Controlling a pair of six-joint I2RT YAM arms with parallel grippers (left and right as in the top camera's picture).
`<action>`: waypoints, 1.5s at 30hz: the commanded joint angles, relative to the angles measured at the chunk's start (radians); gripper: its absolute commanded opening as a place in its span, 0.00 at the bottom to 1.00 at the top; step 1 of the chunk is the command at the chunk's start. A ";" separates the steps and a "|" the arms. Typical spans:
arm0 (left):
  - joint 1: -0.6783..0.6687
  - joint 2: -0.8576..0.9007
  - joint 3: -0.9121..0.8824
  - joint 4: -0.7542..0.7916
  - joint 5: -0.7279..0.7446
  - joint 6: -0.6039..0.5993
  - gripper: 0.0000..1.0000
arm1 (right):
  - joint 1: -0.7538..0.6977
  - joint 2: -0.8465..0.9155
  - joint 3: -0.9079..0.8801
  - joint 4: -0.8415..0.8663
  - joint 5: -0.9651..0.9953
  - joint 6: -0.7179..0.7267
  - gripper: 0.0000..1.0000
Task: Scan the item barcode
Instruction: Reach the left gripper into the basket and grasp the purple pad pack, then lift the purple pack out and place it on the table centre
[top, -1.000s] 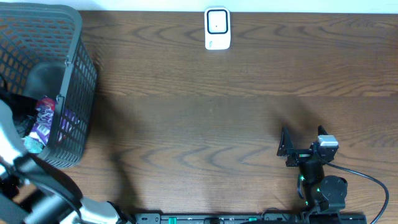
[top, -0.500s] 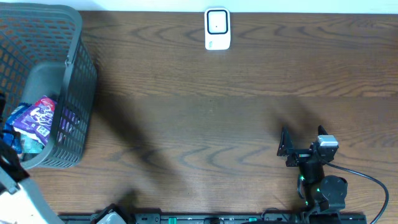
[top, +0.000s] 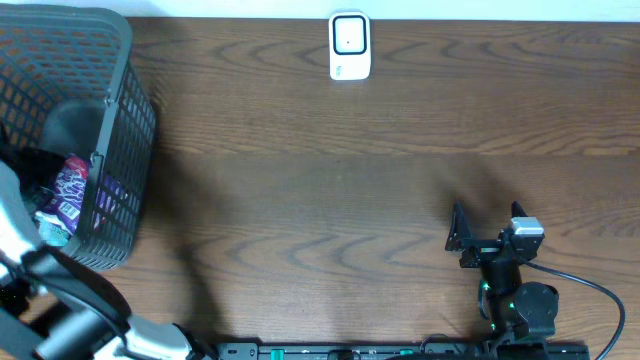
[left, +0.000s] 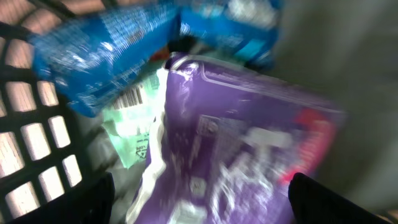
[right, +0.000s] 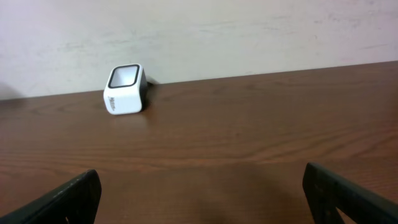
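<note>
Purple packet (left: 249, 137) just beneath wide-spread left end effector (left: 202, 202).

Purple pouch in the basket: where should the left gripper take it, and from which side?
Probably its pale, curled edge beside the green packet, coming from above. The purple pouch lies broad face up beside the blue packets in the basket, too wide to pinch across. The left gripper hangs open over it.

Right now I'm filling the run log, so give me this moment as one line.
left gripper: open, in basket over purple packet | right gripper: open, empty, facing white barcode scanner | scan: not yet done
</note>
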 joint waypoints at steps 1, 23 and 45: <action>0.003 0.094 0.000 -0.012 -0.001 0.012 0.90 | -0.004 -0.006 -0.003 -0.002 -0.003 -0.010 0.99; 0.015 -0.079 0.109 0.005 0.306 0.072 0.07 | -0.004 -0.006 -0.003 -0.002 -0.002 -0.010 0.99; -0.700 -0.542 0.108 0.243 0.460 0.214 0.07 | -0.004 -0.006 -0.003 -0.002 -0.002 -0.010 0.99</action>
